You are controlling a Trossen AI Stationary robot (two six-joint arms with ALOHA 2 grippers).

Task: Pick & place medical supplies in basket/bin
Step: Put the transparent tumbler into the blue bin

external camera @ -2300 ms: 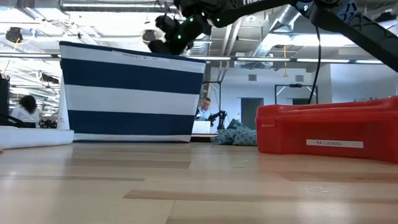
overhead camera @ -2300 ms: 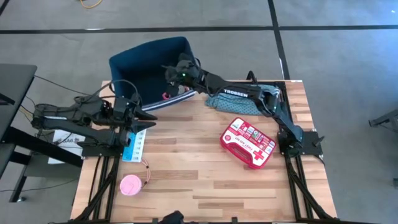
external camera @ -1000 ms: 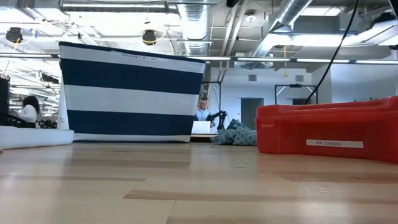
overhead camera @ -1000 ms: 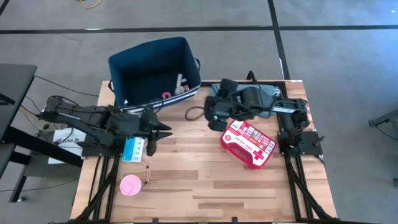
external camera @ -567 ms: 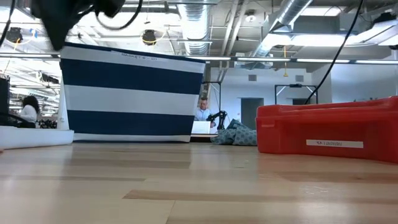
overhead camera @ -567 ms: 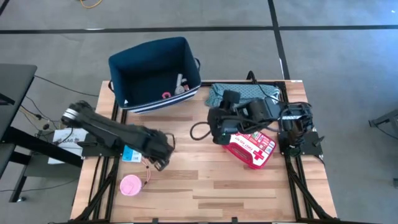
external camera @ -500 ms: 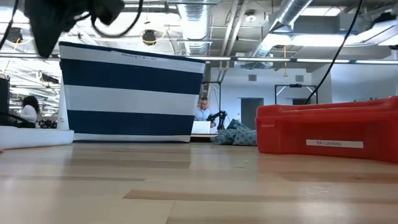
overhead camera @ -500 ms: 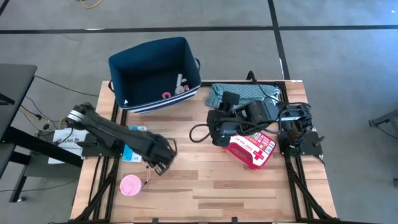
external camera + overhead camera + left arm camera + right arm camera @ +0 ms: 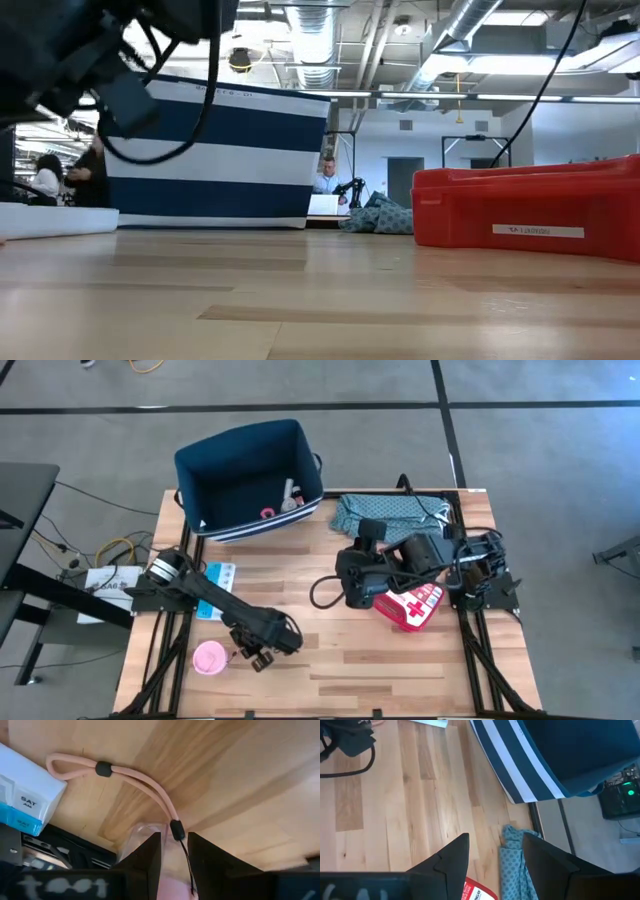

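The navy striped bin [image 9: 250,475] stands at the table's far left; a white tube [image 9: 290,492] and a pink tape roll [image 9: 267,513] lie inside it. The pink round tub [image 9: 210,658] rests near the near-left edge, its pink cord [image 9: 135,775] trailing over the wood. My left gripper [image 9: 262,653] hovers open just right of the tub, its fingers either side of the cord's black slider [image 9: 175,829]. The light-blue flat box [image 9: 215,588] lies at the left edge. My right gripper [image 9: 350,585] is open, beside the red first-aid pouch [image 9: 410,603].
The teal patterned cloth [image 9: 385,515] is bunched at the far right edge, behind the right arm. Bare wood stretches across the middle and near side of the table [image 9: 330,660]. A person [image 9: 325,175] sits in the room beyond the bin.
My left arm has swung from beside the light-blue box toward the near edge and dropped low, ending just right of the pink tub. My right arm has drawn back toward the near-right, now covering part of the red pouch. No object has moved.
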